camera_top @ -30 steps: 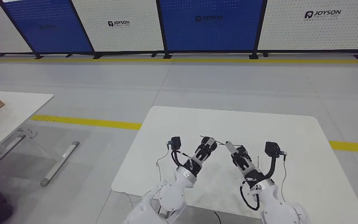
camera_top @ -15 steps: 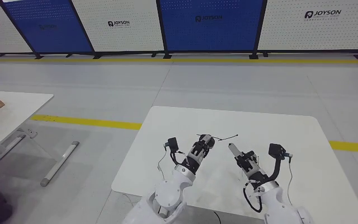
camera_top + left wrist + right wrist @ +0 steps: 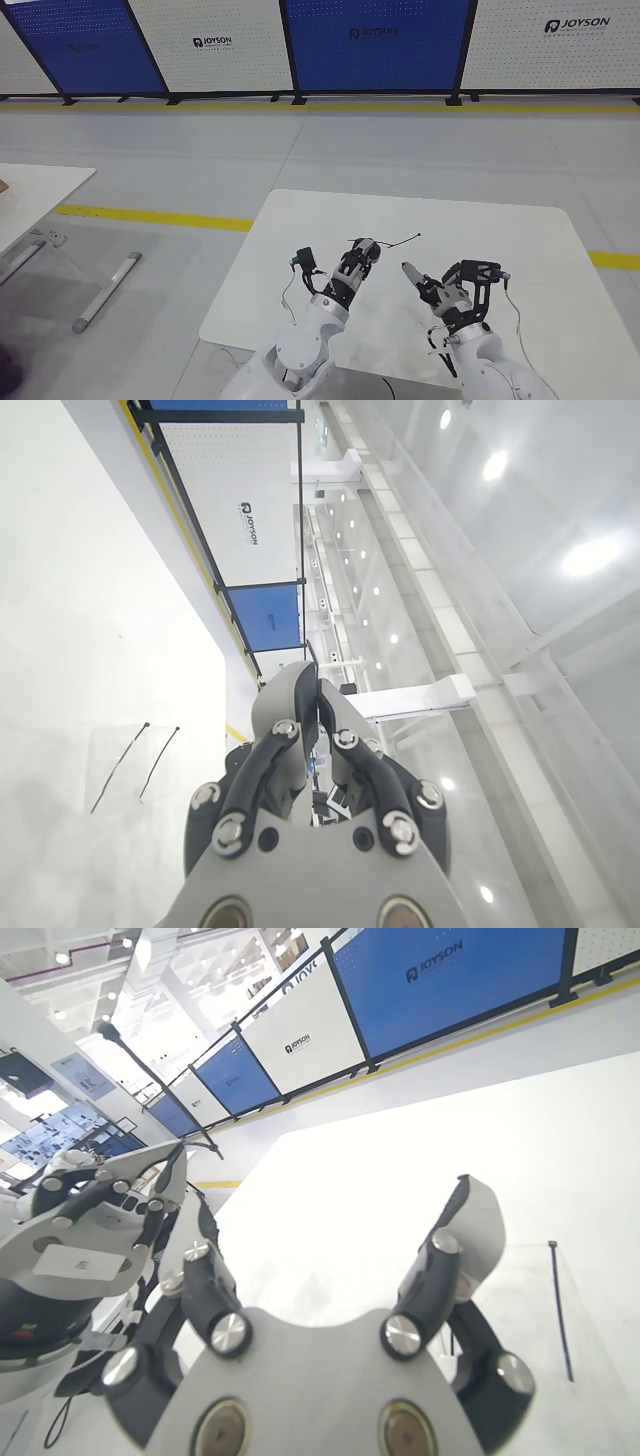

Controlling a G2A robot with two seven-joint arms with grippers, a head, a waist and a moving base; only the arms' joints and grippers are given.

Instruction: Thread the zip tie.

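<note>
Left gripper (image 3: 315, 687), pads pressed together, pinches the zip tie (image 3: 161, 1089) near one end and holds it in the air above the table (image 3: 500, 230), slightly toward the left edge from the middle. The long free part juts toward the right edge and ends in a thicker knob, which we take to be the head. Right gripper (image 3: 332, 1198) hangs just beside it, fingers spread and holding nothing. Spare ties (image 3: 159, 763) lie flat on the table. We judge the tie light, thin and springy, with smooth faces that may slip: its unsupported length will sway when touched. We would grip it across the flat faces, close to the end being guided, so that little strap is left to bend.
</note>
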